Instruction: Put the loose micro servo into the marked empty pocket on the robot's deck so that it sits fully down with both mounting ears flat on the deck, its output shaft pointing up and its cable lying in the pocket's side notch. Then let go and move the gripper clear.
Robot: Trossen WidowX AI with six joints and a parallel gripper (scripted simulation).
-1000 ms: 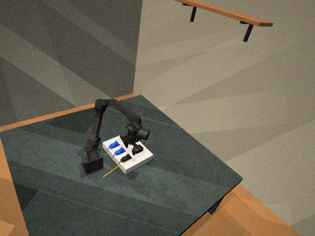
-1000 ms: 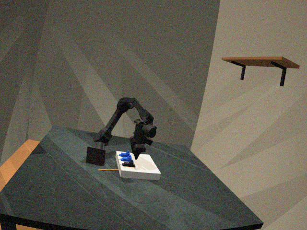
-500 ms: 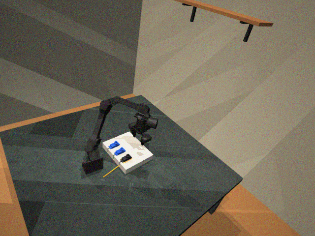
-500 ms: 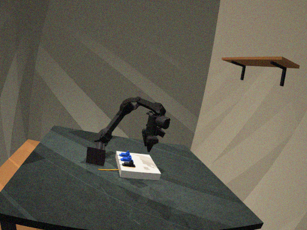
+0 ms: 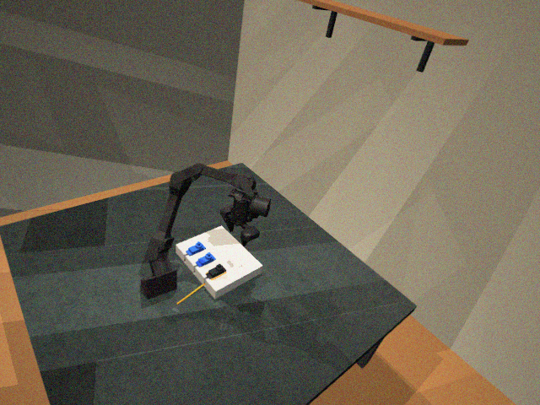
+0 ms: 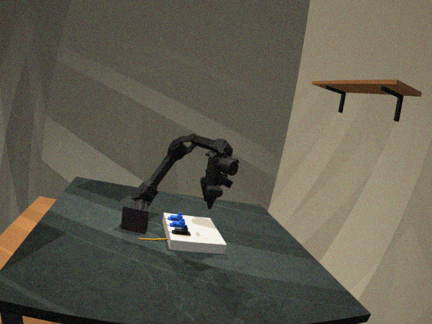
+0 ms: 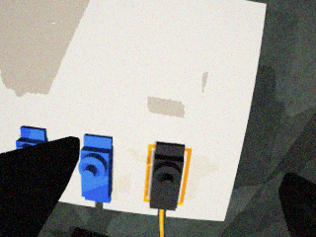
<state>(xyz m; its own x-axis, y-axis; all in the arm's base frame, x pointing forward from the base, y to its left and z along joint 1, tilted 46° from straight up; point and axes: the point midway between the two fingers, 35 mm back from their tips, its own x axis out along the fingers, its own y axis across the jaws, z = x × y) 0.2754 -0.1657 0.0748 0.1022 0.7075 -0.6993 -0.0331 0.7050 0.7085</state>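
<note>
The black micro servo [image 5: 215,271] [image 6: 180,231] [image 7: 167,183] sits in the orange-outlined pocket on the white deck [image 5: 241,266] [image 6: 209,240] [image 7: 222,39]. Its output shaft points up. It looks upright and about level, but the views are too coarse to tell whether both ears lie flat. Its orange cable [image 5: 190,294] [image 6: 153,239] [image 7: 161,224] leaves at the notch side and runs out past the deck's edge; the notch itself is hard to make out. My gripper [image 5: 237,235] [image 6: 208,202] [image 7: 184,166] is wide open and empty, raised above the deck's far side, apart from the servo.
Two blue servos [image 5: 205,259] [image 5: 196,249] stand in a row beside the black one; the nearer blue servo [image 7: 97,170] shows whole in the wrist view. The arm's base [image 5: 159,283] [image 6: 134,219] stands on the dark table beside the cable. A wall shelf [image 6: 366,86] hangs far off.
</note>
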